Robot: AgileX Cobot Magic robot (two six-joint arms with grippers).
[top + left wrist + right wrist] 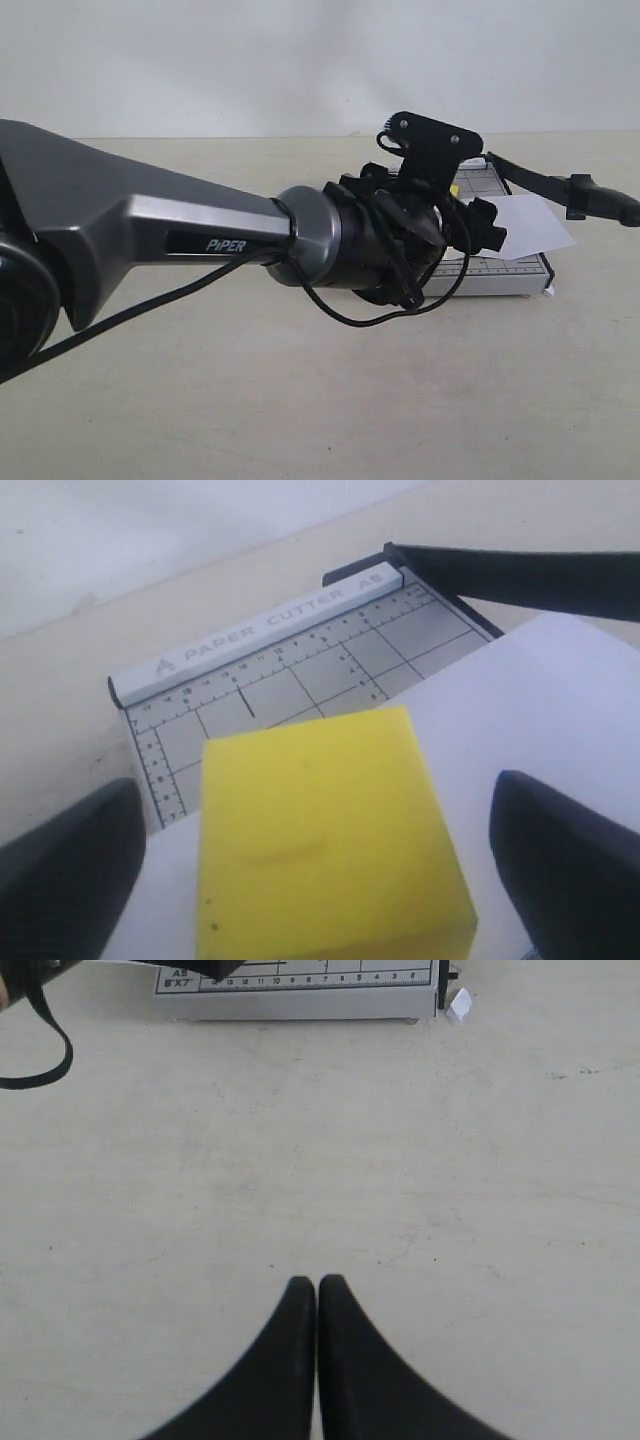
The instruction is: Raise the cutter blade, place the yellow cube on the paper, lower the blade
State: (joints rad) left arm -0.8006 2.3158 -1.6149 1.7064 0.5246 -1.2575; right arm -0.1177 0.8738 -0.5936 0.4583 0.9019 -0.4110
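Observation:
The yellow cube (320, 830) rests on the white paper (530, 710), which lies over the grey gridded cutter board (300, 670). My left gripper (320, 810) is open and straddles the cube, with a gap showing on each side between cube and fingers (560, 860). The black cutter blade (520, 580) stands raised off the board; in the exterior view its handle (600, 197) sticks out to the right above the paper (535, 225). There the left arm (200, 235) hides the cube. My right gripper (317, 1285) is shut with nothing in it, over bare table short of the board's front edge (300, 1000).
The left arm's black cable (380, 315) hangs in a loop in front of the board (500, 275). A small white scrap (460, 1005) lies by the board's corner. Beige tabletop (350, 400) stretches toward the front; a pale wall stands behind.

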